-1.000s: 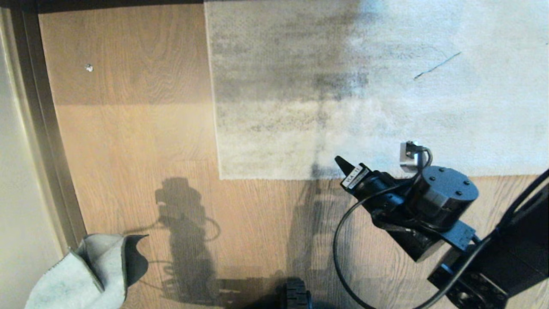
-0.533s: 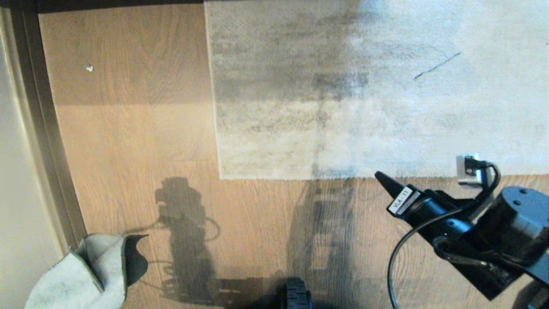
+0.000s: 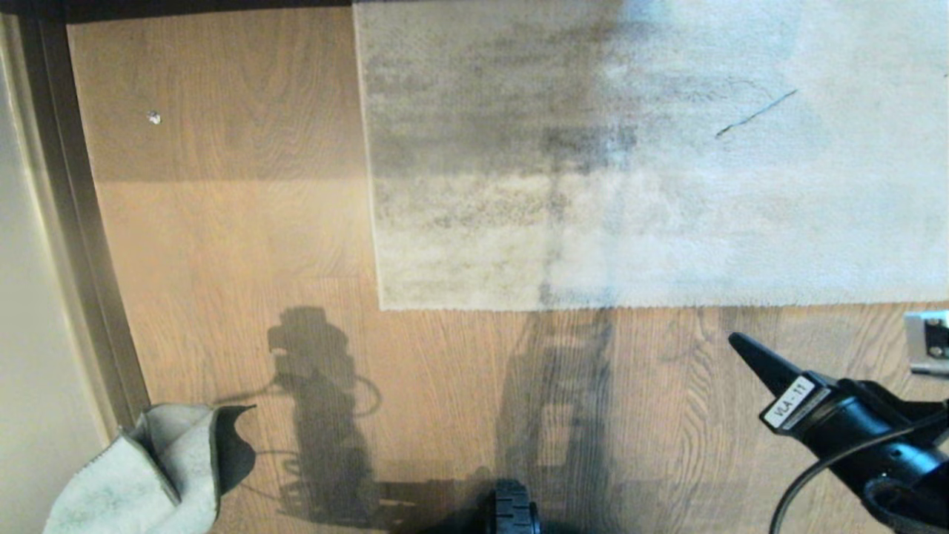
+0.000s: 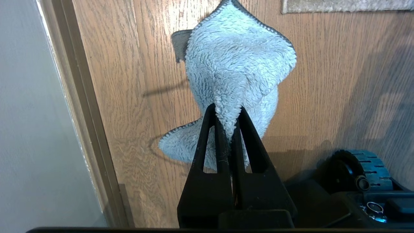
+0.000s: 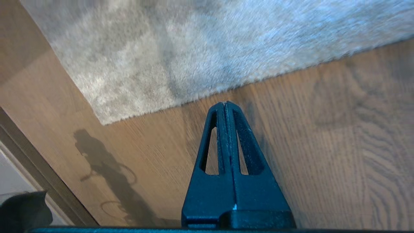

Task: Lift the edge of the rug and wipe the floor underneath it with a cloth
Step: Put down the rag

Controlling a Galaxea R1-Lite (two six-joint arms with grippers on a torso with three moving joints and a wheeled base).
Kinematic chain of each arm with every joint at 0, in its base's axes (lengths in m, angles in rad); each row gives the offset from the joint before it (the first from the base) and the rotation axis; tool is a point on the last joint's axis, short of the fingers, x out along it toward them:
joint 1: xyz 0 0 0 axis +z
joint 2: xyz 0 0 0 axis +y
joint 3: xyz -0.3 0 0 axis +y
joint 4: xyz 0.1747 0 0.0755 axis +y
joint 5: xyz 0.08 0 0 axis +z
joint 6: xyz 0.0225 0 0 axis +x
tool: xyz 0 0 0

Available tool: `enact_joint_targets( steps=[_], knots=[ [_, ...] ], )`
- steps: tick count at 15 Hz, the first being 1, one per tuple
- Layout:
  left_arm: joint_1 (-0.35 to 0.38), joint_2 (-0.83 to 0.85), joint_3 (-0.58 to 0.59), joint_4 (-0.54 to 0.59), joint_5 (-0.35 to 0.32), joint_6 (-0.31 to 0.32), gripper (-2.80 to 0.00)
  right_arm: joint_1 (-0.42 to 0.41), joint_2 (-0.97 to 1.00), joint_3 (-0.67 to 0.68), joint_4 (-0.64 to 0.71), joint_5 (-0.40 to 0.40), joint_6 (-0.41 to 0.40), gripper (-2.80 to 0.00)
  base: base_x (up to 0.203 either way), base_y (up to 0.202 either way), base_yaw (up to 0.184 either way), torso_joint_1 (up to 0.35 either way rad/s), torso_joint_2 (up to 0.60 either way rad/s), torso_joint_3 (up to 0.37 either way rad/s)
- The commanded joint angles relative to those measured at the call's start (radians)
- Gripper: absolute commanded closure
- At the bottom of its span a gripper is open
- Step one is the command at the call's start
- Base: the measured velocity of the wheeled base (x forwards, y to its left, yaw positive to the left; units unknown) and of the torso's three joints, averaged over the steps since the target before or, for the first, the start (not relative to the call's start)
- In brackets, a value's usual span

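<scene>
The pale grey mottled rug lies flat, and its rug edge (image 3: 593,305) runs straight across the floor (image 3: 245,245) to a square corner (image 3: 382,306). My right gripper (image 3: 735,341) hovers shut and empty over bare planks just in front of that border, at the right; the right wrist view shows its closed tips (image 5: 225,104) near the rug edge (image 5: 207,95). The cloth (image 4: 237,68), pale fluffy with stitched edges, hangs from my left gripper (image 4: 226,108), which is shut on it. In the head view the cloth (image 3: 148,475) shows at the lower left.
A dark brown skirting strip (image 3: 70,222) and a pale wall (image 3: 22,334) bound the floor on the left. A small white speck (image 3: 154,117) lies on the planks far left. The base's black wheel (image 3: 514,512) sits at the near edge.
My right arm has pulled back off the rug, moving right and nearer, and its gripper now sits over bare floor. The cloth and left gripper have not moved.
</scene>
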Motion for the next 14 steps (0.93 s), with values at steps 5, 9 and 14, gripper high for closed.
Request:
enact_joint_targets(
  steps=[5,9,14],
  knots=[
    [0.001,0.000,0.000,0.000,-0.001,-0.001,0.00,-0.050,-0.054,0.013,-0.048,-0.004,-0.073,0.00,0.000,0.000,0.000,0.000,0.00,0.000],
    [0.001,0.000,0.000,0.000,0.000,-0.001,0.00,-0.085,-0.077,0.013,-0.048,-0.004,-0.135,0.00,0.000,0.000,0.000,0.000,0.00,0.000],
    [0.001,0.000,0.000,0.000,0.000,-0.001,0.00,-0.163,-0.120,0.013,-0.046,-0.002,-0.193,0.00,0.000,0.000,0.000,0.000,0.00,0.000]
  ],
)
